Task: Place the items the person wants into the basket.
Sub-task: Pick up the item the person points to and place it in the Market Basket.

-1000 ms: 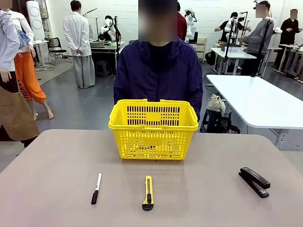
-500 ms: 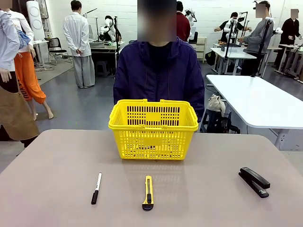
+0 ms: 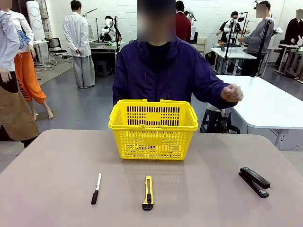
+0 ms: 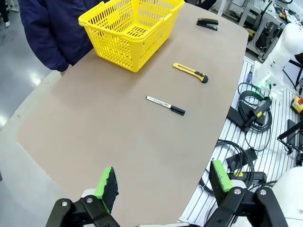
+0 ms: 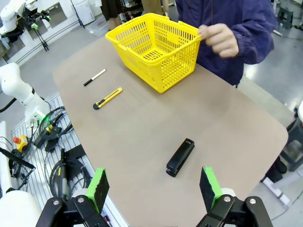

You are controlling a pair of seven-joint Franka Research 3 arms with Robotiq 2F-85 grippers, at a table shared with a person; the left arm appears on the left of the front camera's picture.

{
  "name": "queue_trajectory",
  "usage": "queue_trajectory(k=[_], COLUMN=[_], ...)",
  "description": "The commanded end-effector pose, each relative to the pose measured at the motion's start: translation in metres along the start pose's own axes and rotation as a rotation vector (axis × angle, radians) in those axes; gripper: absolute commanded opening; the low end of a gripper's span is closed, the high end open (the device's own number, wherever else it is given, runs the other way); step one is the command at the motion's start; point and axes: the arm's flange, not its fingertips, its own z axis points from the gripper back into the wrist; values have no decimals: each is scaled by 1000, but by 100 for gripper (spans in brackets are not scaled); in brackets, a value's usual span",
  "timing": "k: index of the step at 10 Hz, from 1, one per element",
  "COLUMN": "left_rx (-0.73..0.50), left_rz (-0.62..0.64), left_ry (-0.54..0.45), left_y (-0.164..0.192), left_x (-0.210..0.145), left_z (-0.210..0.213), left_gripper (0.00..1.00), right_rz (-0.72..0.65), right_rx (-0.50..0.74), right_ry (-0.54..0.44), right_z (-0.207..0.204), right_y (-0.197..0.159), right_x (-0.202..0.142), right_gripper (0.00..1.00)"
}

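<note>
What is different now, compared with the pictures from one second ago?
The person has raised one hand, loosely closed, to chest height on the side where the stapler lies; before, no hand showed. Nothing on the table was taken or let go. The basket, marker, cutter and stapler lie where they were.

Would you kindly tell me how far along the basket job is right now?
Done: nothing I can make out inside the bright yellow plastic mesh basket. In hand: nothing; the left gripper and right gripper hang open near the table's edge, and the person's hand is raised in a fist. Left: the black desk stapler lies on the table, with the white black-capped marker and yellow-and-black box cutter.
</note>
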Motion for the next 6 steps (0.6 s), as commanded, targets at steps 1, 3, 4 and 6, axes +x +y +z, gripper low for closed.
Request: queue_trajectory(k=[1,3,4,6], left_rx=[-12,-12,-12,-12], left_rz=[-19,-19,-19,-19], left_ry=[-17,-17,-17,-17], left_y=[1,1,1,1], left_x=[0,0,0,0], left_z=[1,1,1,1], left_gripper=[100,100,100,100], right_rz=[14,14,14,14], right_rx=[14,14,14,14], right_ry=[-37,-37,-37,-37], right_z=[0,0,0,0], right_y=[-2,-2,-2,-2], right_x=[2,2,2,2], right_gripper=[100,100,100,100])
